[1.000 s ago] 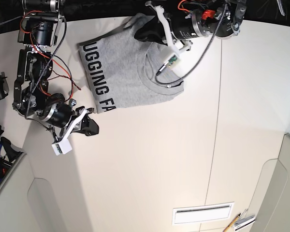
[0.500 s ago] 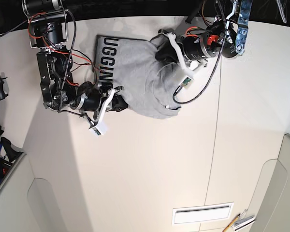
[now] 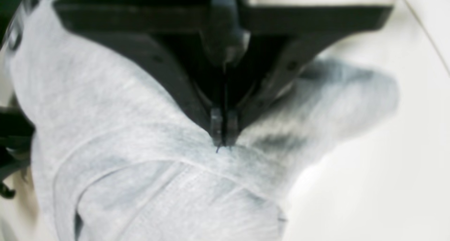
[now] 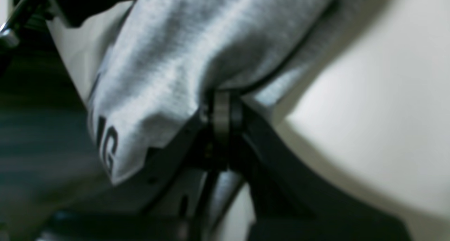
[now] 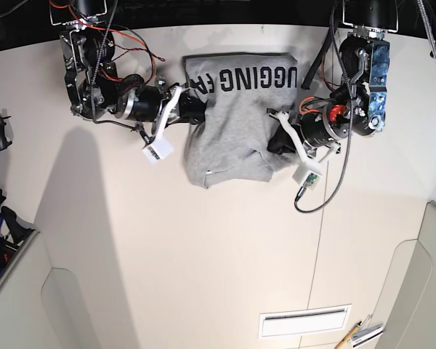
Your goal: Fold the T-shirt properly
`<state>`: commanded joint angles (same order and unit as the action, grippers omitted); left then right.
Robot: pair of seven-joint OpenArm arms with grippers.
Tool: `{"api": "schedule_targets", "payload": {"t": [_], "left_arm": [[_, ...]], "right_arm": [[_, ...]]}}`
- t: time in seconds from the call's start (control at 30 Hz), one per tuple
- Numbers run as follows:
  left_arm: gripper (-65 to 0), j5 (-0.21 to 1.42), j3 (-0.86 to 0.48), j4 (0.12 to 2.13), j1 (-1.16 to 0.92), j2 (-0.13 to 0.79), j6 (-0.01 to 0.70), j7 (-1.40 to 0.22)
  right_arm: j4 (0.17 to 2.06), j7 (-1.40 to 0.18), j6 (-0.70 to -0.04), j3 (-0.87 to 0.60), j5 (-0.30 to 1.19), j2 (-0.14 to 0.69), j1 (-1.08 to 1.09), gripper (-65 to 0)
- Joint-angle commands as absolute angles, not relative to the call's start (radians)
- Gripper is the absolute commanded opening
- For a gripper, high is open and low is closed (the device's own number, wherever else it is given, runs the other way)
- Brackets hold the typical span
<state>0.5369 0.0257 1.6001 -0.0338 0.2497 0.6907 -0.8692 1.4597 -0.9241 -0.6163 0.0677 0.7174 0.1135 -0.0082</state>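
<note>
The base view shows the T-shirt (image 5: 240,131) on the bench (image 5: 203,276), far side, both jaws closed on its left and right edges. Soft, light knit, likely to sag and crease; best pinched at folded corners through every layer. Lettering across the far part reads "UGGING FA", upside down.
</note>
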Motion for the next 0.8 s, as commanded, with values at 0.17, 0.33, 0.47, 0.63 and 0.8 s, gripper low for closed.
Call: {"api": "schedule_targets", "payload": {"t": [0.17,0.33,0.47,0.63,0.8], "left_arm": [[-65.0,0.542,0.016,1.643,-0.018,0.25,0.662,-0.9],[-65.0,0.622,-0.075,1.816,-0.084,0.25,0.678,-0.991],[-65.0,0.725,-0.192,1.948,-0.22,0.265,0.698,-1.046],[-65.0,0.768,-0.347,2.082,-0.463,0.307,0.698,-1.06],[-65.0,0.804,-0.463,2.16,-0.711,0.308,0.698,-1.108]], "right_arm": [[1.472,-0.926,-0.614,0.053,0.71,0.108,-0.007,-65.0],[1.592,-1.021,-0.614,-0.051,0.706,0.121,-0.022,-65.0],[1.727,-1.069,-0.614,-0.092,0.775,0.228,-0.087,-65.0],[1.854,-1.071,-0.614,-0.092,0.844,0.395,-0.252,-65.0],[1.937,-1.075,-0.614,-0.091,0.879,0.503,-0.413,-65.0]]}}
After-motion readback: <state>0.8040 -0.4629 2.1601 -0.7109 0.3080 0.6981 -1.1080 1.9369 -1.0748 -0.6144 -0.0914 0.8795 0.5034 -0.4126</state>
